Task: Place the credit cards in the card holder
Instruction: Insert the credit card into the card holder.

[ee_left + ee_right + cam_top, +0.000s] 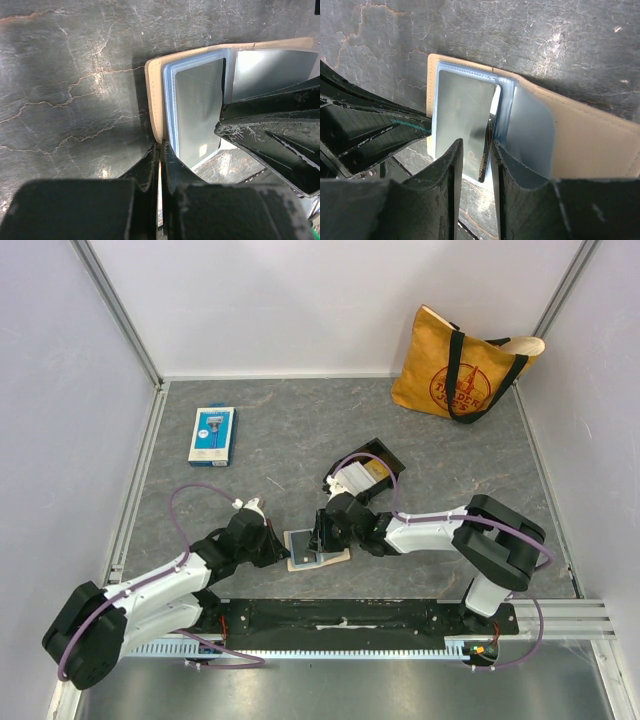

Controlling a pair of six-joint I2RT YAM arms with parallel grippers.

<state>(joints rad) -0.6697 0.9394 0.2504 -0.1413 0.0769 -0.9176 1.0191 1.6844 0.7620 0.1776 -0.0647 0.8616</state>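
Tan and lying open near the middle of the table's near edge, the card holder [338, 558] is pinned by the left fingers [145, 172], which are shut on its stitched rim. The right fingers [445, 180] stand partly open astride a dark card [486, 150] at the mouth of a clear sleeve [462, 110], with no firm grip showing. Insertion looks under way. The next move calls for sliding that card fully home, then fetching another from the black tray [388, 454].
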